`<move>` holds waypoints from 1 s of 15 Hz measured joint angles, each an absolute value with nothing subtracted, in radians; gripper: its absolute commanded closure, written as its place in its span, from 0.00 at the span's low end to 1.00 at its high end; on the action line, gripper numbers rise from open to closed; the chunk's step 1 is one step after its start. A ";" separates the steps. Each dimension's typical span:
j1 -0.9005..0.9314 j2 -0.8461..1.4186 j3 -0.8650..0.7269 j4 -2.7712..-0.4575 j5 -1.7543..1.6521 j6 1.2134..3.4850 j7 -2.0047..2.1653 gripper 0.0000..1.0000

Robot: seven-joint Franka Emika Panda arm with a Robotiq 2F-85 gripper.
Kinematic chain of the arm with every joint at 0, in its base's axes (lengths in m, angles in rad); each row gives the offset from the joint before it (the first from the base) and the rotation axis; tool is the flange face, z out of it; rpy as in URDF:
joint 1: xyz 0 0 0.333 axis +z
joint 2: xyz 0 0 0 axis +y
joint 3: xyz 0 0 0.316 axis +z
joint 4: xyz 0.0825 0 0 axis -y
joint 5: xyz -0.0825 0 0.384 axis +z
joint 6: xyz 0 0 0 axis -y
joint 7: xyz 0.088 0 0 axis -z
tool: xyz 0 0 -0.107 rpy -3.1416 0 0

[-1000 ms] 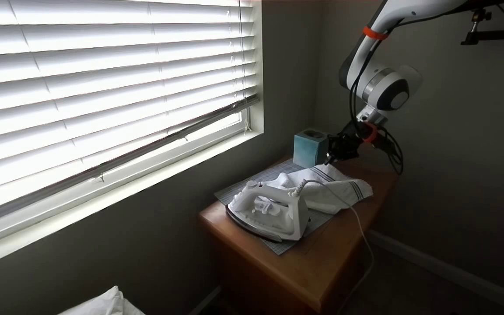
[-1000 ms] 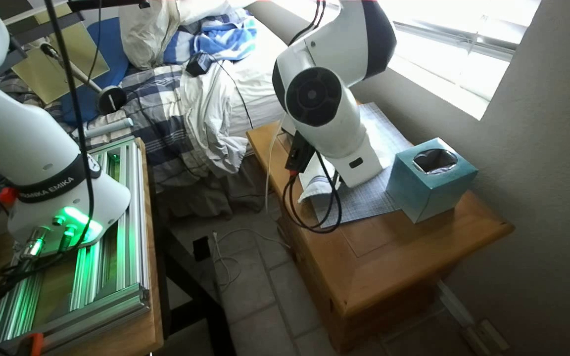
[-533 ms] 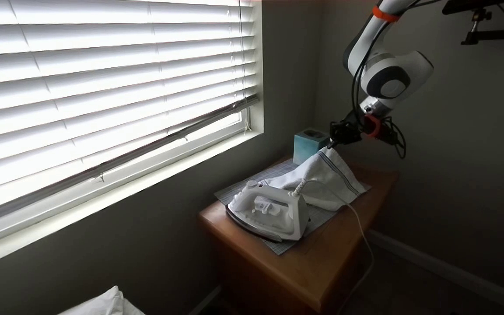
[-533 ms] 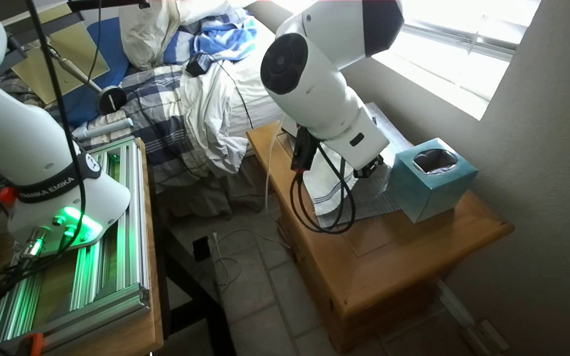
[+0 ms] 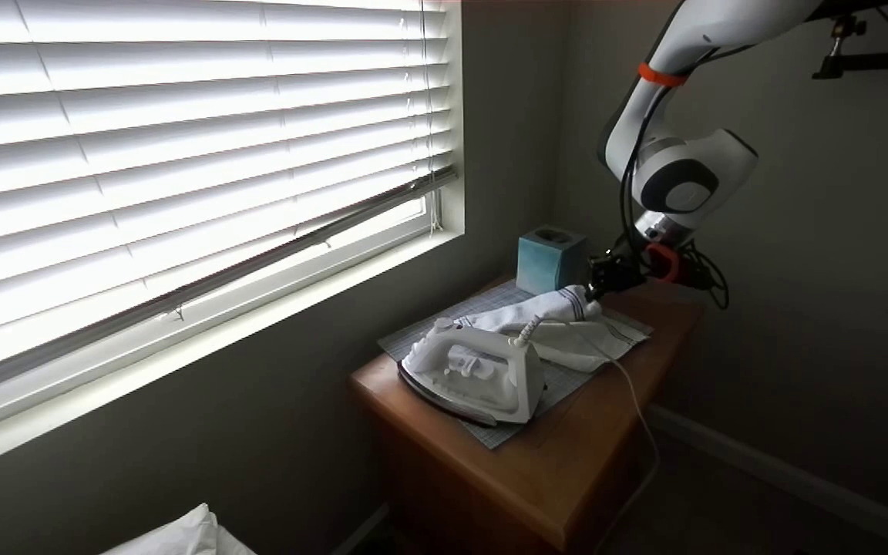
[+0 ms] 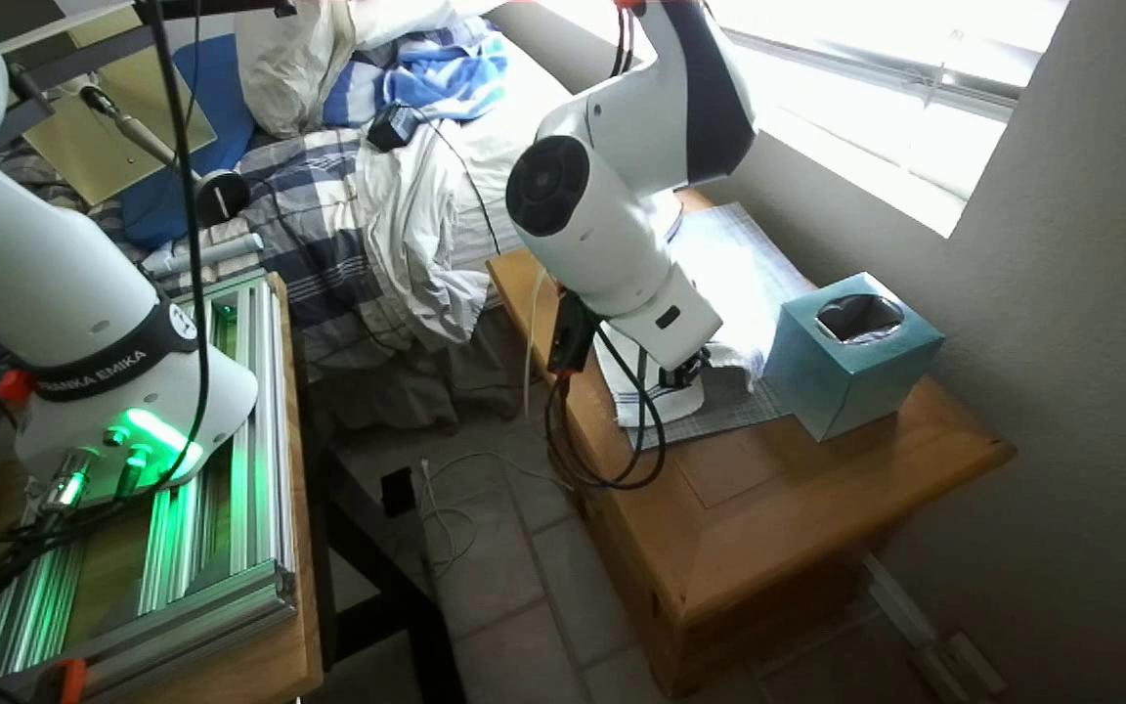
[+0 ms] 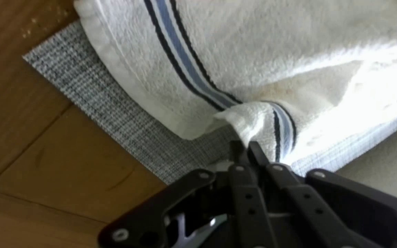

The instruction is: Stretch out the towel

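Observation:
The white towel with blue and black stripes lies rumpled behind the iron in an exterior view. It also shows partly in an exterior view, under the arm, and large in the wrist view. My gripper is just opening at the towel's edge in the wrist view, with a striped fold rising to the fingertips. In both exterior views, the gripper is low over the towel's end on the tissue box side. The towel's far end is partly hidden by the iron.
A white iron stands on the near end of the grey woven mat, its cord running over the towel and off the table. A teal tissue box stands close beside the gripper. The wooden table stands against the window wall.
The gripper rose with the towel's edge half a second ago, spreading its striped end, and is now lower again. The edge has sunk and folded. The iron and box have not moved.

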State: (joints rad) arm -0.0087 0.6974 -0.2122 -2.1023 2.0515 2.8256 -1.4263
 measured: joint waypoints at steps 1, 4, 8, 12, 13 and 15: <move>-0.002 0.708 -0.212 -2.102 2.051 2.828 -1.426 0.54; 0.021 0.709 -0.230 -2.095 2.061 2.858 -1.431 0.32; 0.042 0.650 -0.259 -2.095 2.072 2.868 -1.448 0.05; 0.050 0.593 -0.264 -2.092 2.075 2.871 -1.452 0.00; 0.056 0.586 -0.268 -2.089 2.077 2.876 -1.457 0.00; 0.066 0.585 -0.271 -2.078 2.077 2.888 -1.460 0.00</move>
State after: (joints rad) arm 0.0663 0.5853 -0.2713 -2.0776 2.0771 2.8876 -1.4605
